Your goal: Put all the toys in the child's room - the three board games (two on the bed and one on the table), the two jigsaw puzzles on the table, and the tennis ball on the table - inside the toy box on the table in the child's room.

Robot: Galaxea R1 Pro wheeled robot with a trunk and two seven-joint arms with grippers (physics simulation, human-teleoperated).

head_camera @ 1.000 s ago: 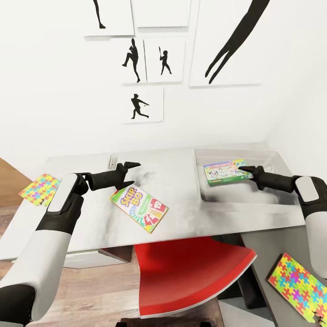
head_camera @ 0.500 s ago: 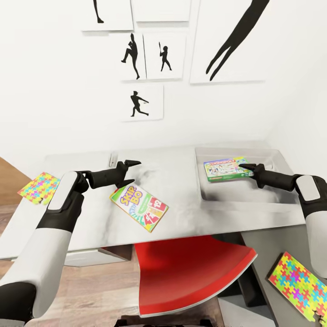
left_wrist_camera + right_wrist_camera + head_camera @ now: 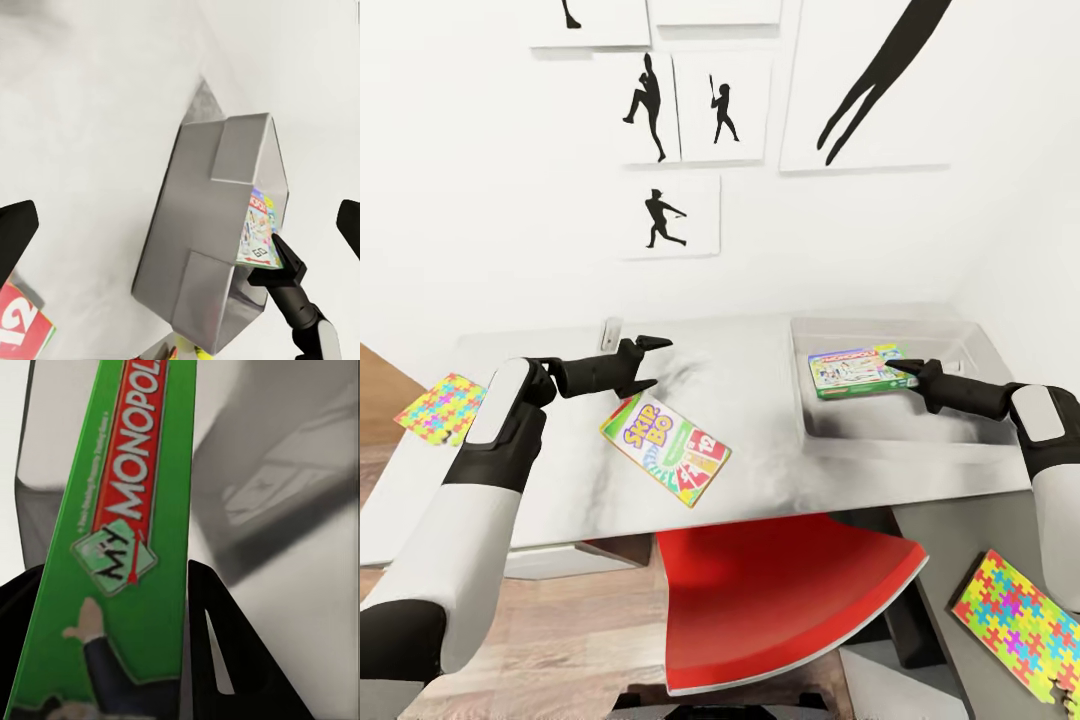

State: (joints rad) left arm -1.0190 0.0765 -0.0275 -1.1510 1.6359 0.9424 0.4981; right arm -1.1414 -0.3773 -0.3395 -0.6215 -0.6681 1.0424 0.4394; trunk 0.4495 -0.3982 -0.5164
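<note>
The MONOPOLY box (image 3: 851, 371) has been carried slightly deeper over the toy box (image 3: 960, 441). The right gripper (image 3: 900, 370) is clamped on its green edge, seen close in the right wrist view. The left gripper (image 3: 648, 362) is spread apart above the SKIP BO box (image 3: 665, 449).

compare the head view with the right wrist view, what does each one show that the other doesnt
Head view alone: the SKIP BO box flat on the table, the open left gripper above it, two jigsaw puzzles, a red chair and wall pictures. Right wrist view alone: the readable MONOPOLY title along the box's green edge. Both: the right gripper shut on the MONOPOLY box over the toy box.
</note>
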